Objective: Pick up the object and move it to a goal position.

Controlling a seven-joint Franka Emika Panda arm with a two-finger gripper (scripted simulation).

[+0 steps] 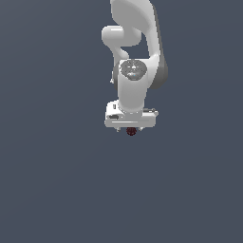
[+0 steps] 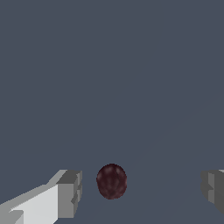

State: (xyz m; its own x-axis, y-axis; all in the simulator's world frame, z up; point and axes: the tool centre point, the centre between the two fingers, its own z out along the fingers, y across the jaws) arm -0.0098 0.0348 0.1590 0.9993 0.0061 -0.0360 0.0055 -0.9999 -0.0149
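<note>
My white two-fingered gripper (image 2: 140,188) is spread wide, its grey fingertips (image 2: 70,192) well apart. The small dark red speckled ball (image 2: 111,181) lies between them, nearer one fingertip and touching neither. In the exterior view it (image 1: 131,131) peeks out just beneath my gripper (image 1: 130,127).

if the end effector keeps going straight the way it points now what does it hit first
Most likely the small dark red speckled ball, which sits between the open grey fingers, nearer one of them. The white end effector points at it in the exterior view too. Beyond it lies only the plain grey surface; depth is unclear.
</note>
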